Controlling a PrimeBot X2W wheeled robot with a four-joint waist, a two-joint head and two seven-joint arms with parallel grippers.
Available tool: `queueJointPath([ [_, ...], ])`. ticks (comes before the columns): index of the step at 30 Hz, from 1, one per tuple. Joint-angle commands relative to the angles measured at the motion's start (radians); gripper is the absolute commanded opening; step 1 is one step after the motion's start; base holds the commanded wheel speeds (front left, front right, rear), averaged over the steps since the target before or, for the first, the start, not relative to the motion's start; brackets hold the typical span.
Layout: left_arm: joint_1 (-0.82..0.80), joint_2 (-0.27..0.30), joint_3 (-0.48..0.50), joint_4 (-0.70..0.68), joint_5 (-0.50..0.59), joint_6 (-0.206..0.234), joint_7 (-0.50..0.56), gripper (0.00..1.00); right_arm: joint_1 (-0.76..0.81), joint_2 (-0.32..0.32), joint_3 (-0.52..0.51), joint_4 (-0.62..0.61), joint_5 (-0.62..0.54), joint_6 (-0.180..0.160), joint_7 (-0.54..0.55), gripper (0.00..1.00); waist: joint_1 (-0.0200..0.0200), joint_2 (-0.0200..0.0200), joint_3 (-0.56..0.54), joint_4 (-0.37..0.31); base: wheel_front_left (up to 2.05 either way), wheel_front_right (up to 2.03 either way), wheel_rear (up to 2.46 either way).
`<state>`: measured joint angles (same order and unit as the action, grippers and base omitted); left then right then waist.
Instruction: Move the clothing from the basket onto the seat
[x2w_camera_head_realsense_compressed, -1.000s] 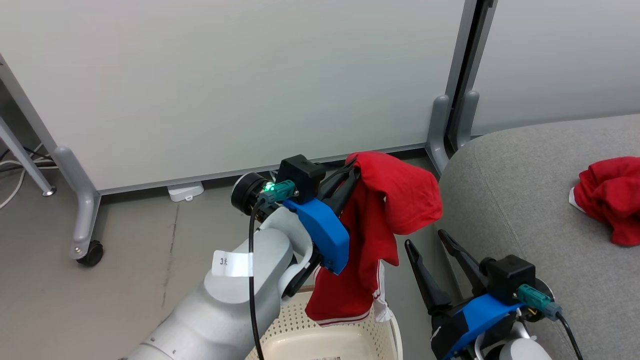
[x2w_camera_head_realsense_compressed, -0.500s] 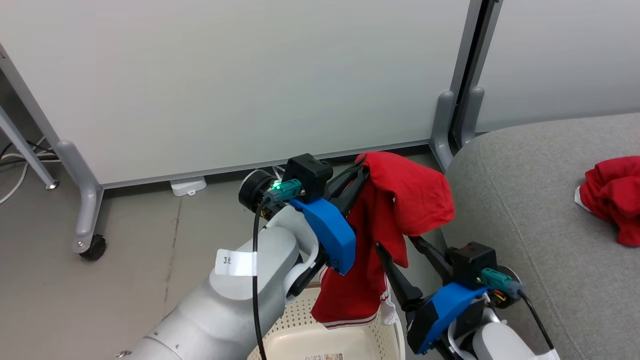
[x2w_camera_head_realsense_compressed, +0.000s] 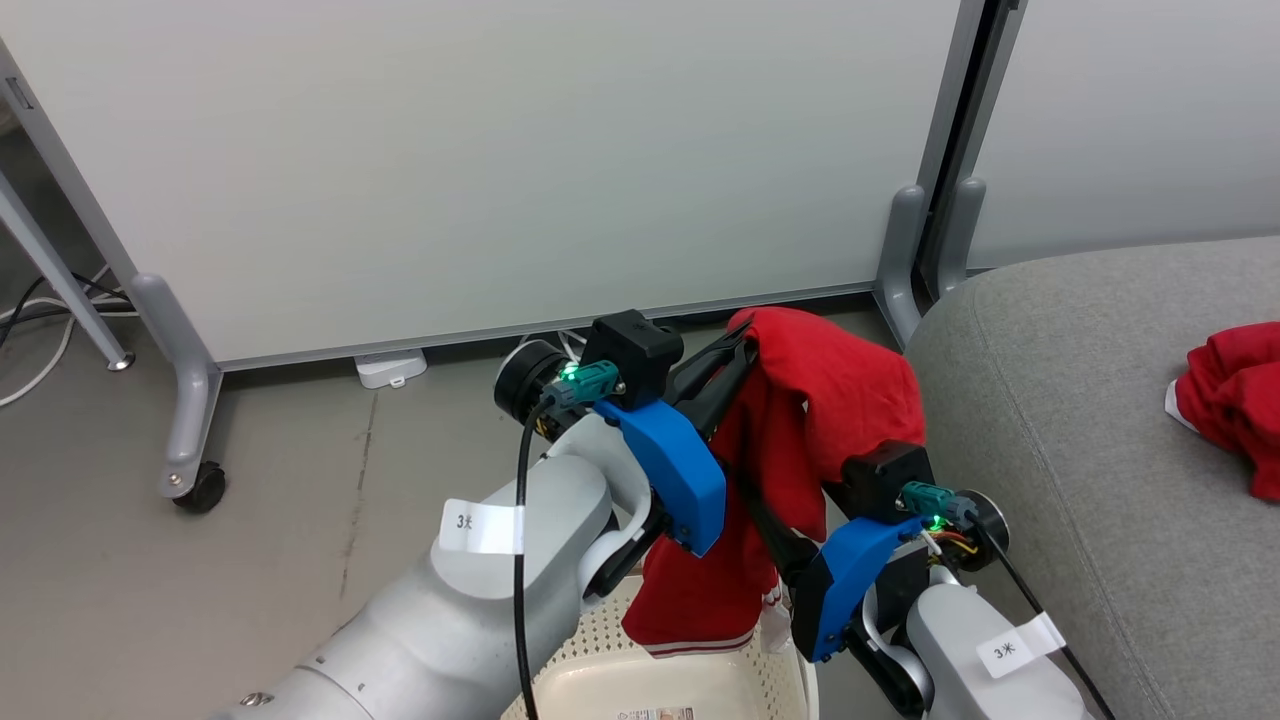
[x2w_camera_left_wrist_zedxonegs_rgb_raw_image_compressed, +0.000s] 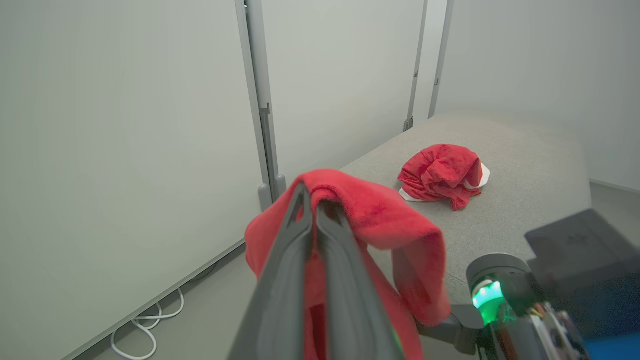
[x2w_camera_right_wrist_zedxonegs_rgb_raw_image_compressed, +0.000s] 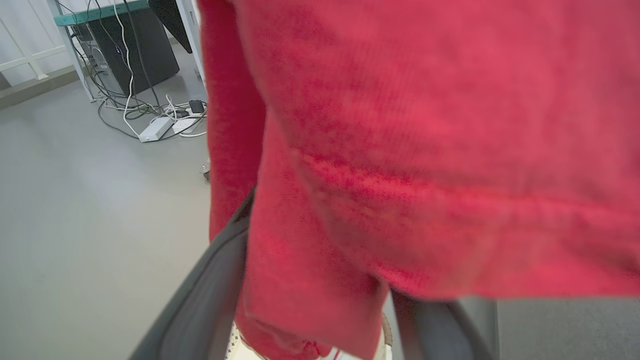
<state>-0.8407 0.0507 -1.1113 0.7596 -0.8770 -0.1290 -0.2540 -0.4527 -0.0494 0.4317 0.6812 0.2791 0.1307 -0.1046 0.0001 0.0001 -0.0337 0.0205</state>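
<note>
One red garment (x2w_camera_head_realsense_compressed: 810, 410) hangs from my left gripper (x2w_camera_head_realsense_compressed: 748, 338), whose fingers (x2w_camera_left_wrist_zedxonegs_rgb_raw_image_compressed: 305, 220) are shut on its top fold; its striped hem dangles over the cream basket (x2w_camera_head_realsense_compressed: 600, 655). My right gripper (x2w_camera_head_realsense_compressed: 790, 485) has pushed into the hanging cloth from the side. In the right wrist view its fingers (x2w_camera_right_wrist_zedxonegs_rgb_raw_image_compressed: 200, 290) stand wide apart, open, with red fabric (x2w_camera_right_wrist_zedxonegs_rgb_raw_image_compressed: 425, 125) draped between and over them. A second red garment (x2w_camera_head_realsense_compressed: 1235, 400) lies crumpled on the grey seat (x2w_camera_head_realsense_compressed: 1050, 400), and shows as a bundle (x2w_camera_left_wrist_zedxonegs_rgb_raw_image_compressed: 440, 172) in the left wrist view.
White partition panels (x2w_camera_head_realsense_compressed: 500, 150) on grey wheeled feet (x2w_camera_head_realsense_compressed: 185, 420) stand behind. The grey floor (x2w_camera_head_realsense_compressed: 250, 560) lies to the left, with cables and a white power strip (x2w_camera_right_wrist_zedxonegs_rgb_raw_image_compressed: 156, 129) near a dark cabinet (x2w_camera_right_wrist_zedxonegs_rgb_raw_image_compressed: 140, 50). The seat's rounded edge is close on the right.
My right gripper has moved leftward into the hanging garment, its fingertips now under the cloth. The left gripper keeps its hold. The camera has shifted slightly.
</note>
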Motion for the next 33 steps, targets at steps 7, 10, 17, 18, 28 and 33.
queueJointPath([
  [7, -0.014, 0.000, -0.017, 0.006, -0.021, 0.000, -0.008, 0.00, -0.051, -0.002, 0.040, 0.072, 0.046, 0.000, -0.048, 0.00, -0.0001, -0.0001, -0.006, 0.001, 0.00, 0.00, 0.00],
  [10, -0.013, -0.001, -0.019, 0.014, -0.026, 0.002, -0.010, 0.00, -0.059, -0.002, 0.052, 0.093, 0.059, 0.000, -0.062, 0.00, -0.0001, -0.0001, -0.010, -0.005, 0.00, 0.00, 0.00],
  [17, -0.013, 0.000, -0.021, 0.024, -0.033, 0.003, -0.013, 0.00, -0.076, -0.002, 0.075, 0.125, 0.091, 0.000, -0.084, 0.00, -0.0001, -0.0001, -0.015, -0.019, 0.00, 0.00, 0.00],
  [18, -0.014, -0.001, -0.022, 0.025, -0.034, 0.003, -0.012, 0.00, -0.079, -0.002, 0.078, 0.128, 0.097, 0.000, -0.087, 0.00, -0.0001, -0.0001, -0.015, -0.021, 0.00, 0.00, 0.00],
  [28, -0.014, -0.001, -0.017, 0.037, -0.033, 0.002, -0.012, 0.00, -0.101, -0.002, 0.100, 0.157, 0.116, 0.000, -0.113, 0.00, -0.0001, -0.0001, -0.013, -0.032, 0.00, 0.00, 0.00],
  [33, -0.009, -0.001, -0.008, 0.041, -0.019, 0.003, -0.012, 0.00, -0.106, -0.002, 0.110, 0.166, 0.128, 0.000, -0.121, 0.00, -0.0001, -0.0001, -0.011, -0.038, 0.00, 0.00, 0.00],
])
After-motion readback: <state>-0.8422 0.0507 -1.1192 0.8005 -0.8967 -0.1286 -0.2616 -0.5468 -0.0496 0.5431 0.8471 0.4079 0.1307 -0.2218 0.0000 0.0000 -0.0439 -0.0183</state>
